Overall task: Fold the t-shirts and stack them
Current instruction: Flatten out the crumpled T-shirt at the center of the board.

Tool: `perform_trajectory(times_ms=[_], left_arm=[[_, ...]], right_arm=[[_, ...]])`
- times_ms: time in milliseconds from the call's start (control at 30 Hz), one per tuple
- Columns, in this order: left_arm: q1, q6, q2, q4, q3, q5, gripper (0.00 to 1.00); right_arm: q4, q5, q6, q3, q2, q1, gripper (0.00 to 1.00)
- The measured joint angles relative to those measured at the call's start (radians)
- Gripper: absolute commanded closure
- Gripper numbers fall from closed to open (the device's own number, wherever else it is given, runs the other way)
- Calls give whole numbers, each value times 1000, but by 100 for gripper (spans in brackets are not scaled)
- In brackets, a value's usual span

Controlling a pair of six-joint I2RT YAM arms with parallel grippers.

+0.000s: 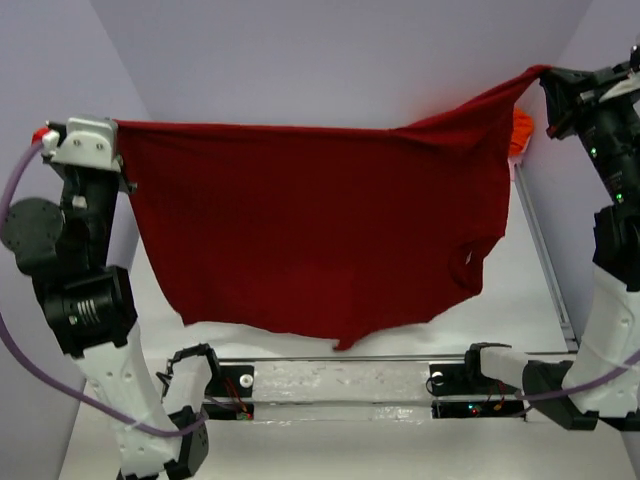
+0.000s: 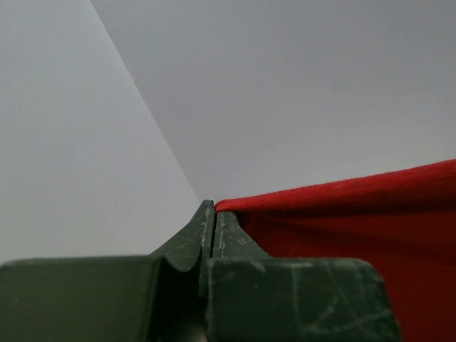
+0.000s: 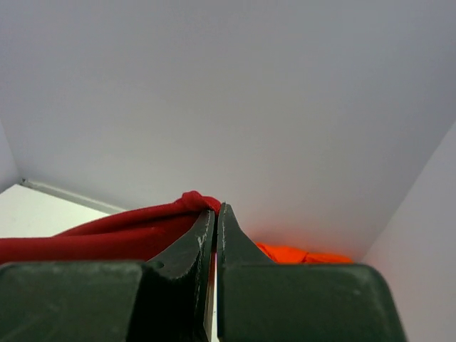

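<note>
The dark crimson t-shirt (image 1: 320,230) hangs in the air like washing on a line, spread between the two arms above the white bench (image 1: 525,300). Its upper edge runs nearly taut from one side to the other, and its lower edge droops in an uneven curve. Whether that edge brushes the surface I cannot tell. The left claw (image 2: 214,217) is pressed together on the shirt's upper left corner, with the cloth caught right at the tips. The right claw (image 3: 216,214) pinches a small bunched fold at the upper right corner. The bright orange t-shirt (image 3: 299,253) lies crumpled at the far right of the bench, close to the wall and behind the raised corner. This cloth looks light, limp and thin, so I reckon it will sag, swing and crease wherever it is unsupported. It could also slide out of such narrow tips if tugged hard. To my eye the corners and hems, where the fabric is doubled, are the safest places to take hold, with both layers pinched together.
</note>
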Motion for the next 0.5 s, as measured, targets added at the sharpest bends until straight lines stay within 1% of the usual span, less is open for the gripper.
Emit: perform_trajectory(times_ms=[133, 233, 300, 367, 433, 500], left_arm=[[0, -39, 182, 34, 105, -7, 100], [0, -61, 292, 68, 136, -8, 100], [0, -72, 338, 90, 130, -12, 100], [-1, -82, 394, 154, 68, -15, 100], [-2, -90, 439, 214, -16, -16, 100], [-9, -98, 494, 281, -141, -18, 100]], right_arm=[[11, 0, -2, 149, 167, -2, 100], [21, 1, -4, 183, 262, -2, 100], [31, 0, -2, 187, 367, -2, 100], [56, 0, 3, 176, 452, -2, 100], [90, -1, 11, 129, 539, -2, 100], [116, -3, 20, 66, 628, -1, 100]])
